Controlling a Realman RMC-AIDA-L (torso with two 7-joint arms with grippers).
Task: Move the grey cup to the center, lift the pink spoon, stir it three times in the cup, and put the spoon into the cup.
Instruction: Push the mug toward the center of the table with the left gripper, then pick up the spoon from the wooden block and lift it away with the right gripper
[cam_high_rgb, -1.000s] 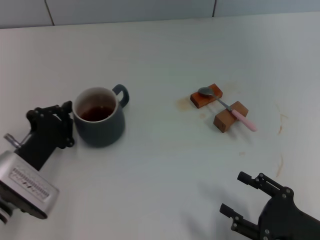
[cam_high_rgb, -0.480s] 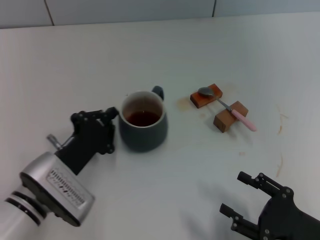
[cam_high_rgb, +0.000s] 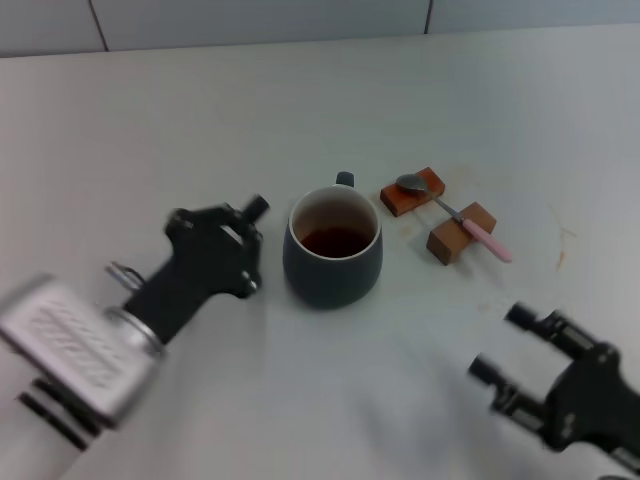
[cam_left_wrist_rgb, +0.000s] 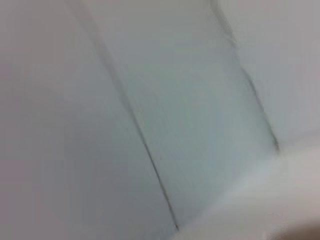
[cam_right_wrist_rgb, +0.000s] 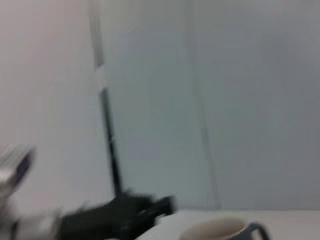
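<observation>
We see a broad white tabletop (cam_high_rgb: 300, 90) filling nearly the whole head view, evenly lit, with faint brownish stains near its right edge. Along its far edge rises a pale grey panelled wall (cam_high_rgb: 260, 18), split by thin dark vertical seams (cam_high_rgb: 98, 22).

The setting reads as a lab or test bench rather than a home; a plain white worktop (cam_high_rgb: 300, 90) meets pale panelled wall (cam_high_rgb: 260, 20) with dark seams along its far edge; faint brown stains (cam_high_rgb: 560, 250) mark the worktop's right side.
</observation>
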